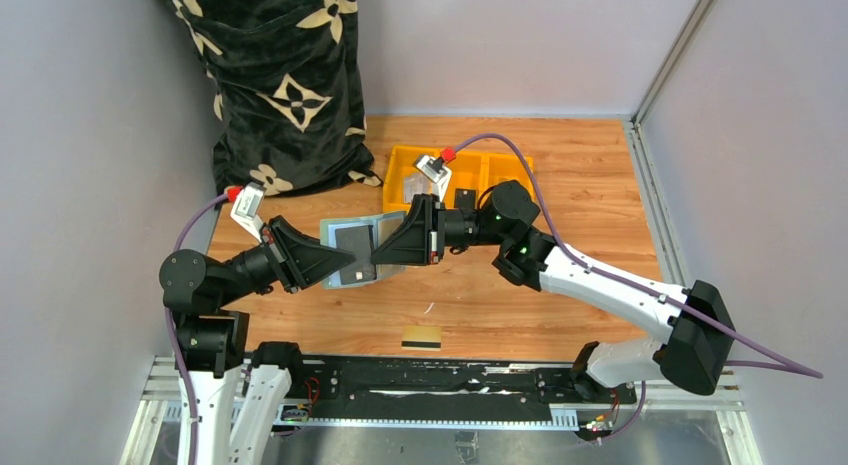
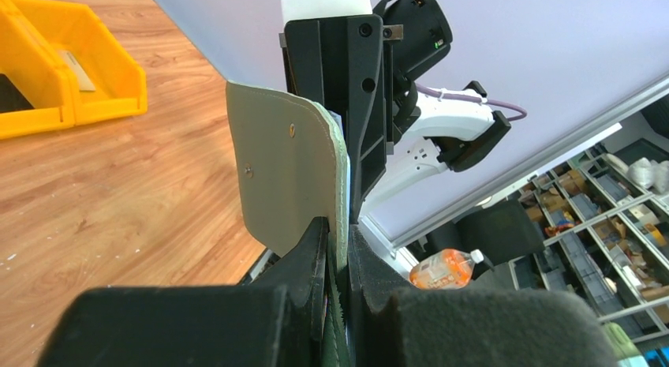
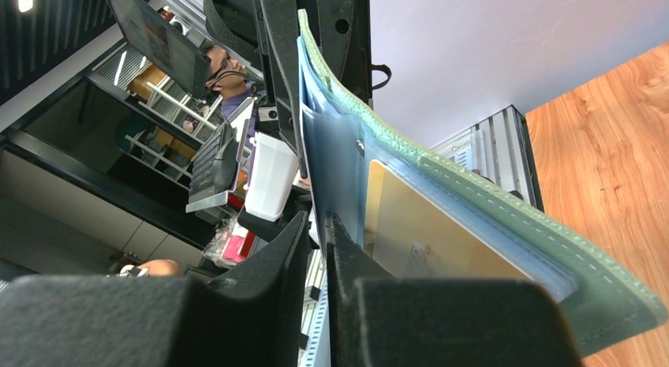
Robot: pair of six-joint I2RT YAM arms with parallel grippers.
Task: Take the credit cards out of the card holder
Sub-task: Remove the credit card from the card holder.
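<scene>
1. the card holder (image 1: 347, 235) is off the table (image 1: 580, 225), held open in the air between both arms, pale blue-grey inside facing up toward the top camera.
2. your left gripper (image 2: 338, 252) is clamped on the holder's near edge: the sage-green flap stands up out of the pinched fingers in the left wrist view.
3. your right gripper (image 3: 322, 234) has its fingers almost together at the blue inner layers. i cannot tell if it pinches a pocket edge, a card, or nothing.
4. one yellow-gold card (image 1: 422, 337) with a black stripe already lies flat on the table near the arm bases, so that one looks done.
5. an orange-tan card (image 3: 426, 237) sits in a clear pocket, just beside the right fingers.
6. handling, as a guess: the holder is soft and floppy and will bend if you pull hard, while the card is stiff, thin and slick.
7. take the card by its exposed short edge at the pocket mouth and pull straight along the pocket — keep the left clamp firm on the holder.
</scene>
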